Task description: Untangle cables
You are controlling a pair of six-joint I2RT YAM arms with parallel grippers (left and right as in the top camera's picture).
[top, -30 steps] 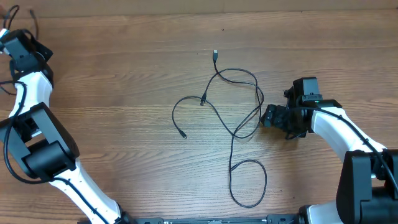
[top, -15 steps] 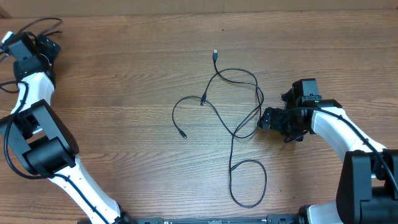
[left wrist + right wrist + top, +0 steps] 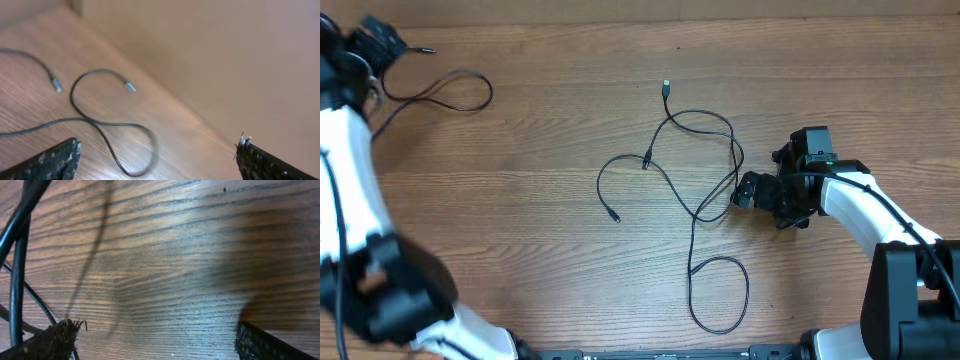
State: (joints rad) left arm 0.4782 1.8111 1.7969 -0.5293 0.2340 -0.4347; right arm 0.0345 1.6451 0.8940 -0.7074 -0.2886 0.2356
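A tangle of thin black cables [image 3: 700,170] lies in loops at the table's middle, with plug ends at the top [image 3: 666,88] and left [image 3: 615,216]. A separate cable [image 3: 450,92] lies loose at the back left. My left gripper [image 3: 382,42] hovers open over its far end. In the left wrist view this cable [image 3: 100,122] curls on the wood under the open left gripper [image 3: 157,160], held by nothing. My right gripper [image 3: 745,190] stands open against the tangle's right side. In the right wrist view, strands [image 3: 17,280] pass by the left fingertip [image 3: 47,340], and only bare wood lies between the fingers.
The table's back edge [image 3: 165,95] runs close behind the loose cable, with a beige surface beyond it. The left arm [image 3: 345,170] stretches along the table's left side, blurred. The right arm [image 3: 865,200] reaches in from the right.
My left gripper has opened and let go of the separate cable, which now lies spread on the back left of the table. The left arm swung. The right gripper edged left and opened wider.
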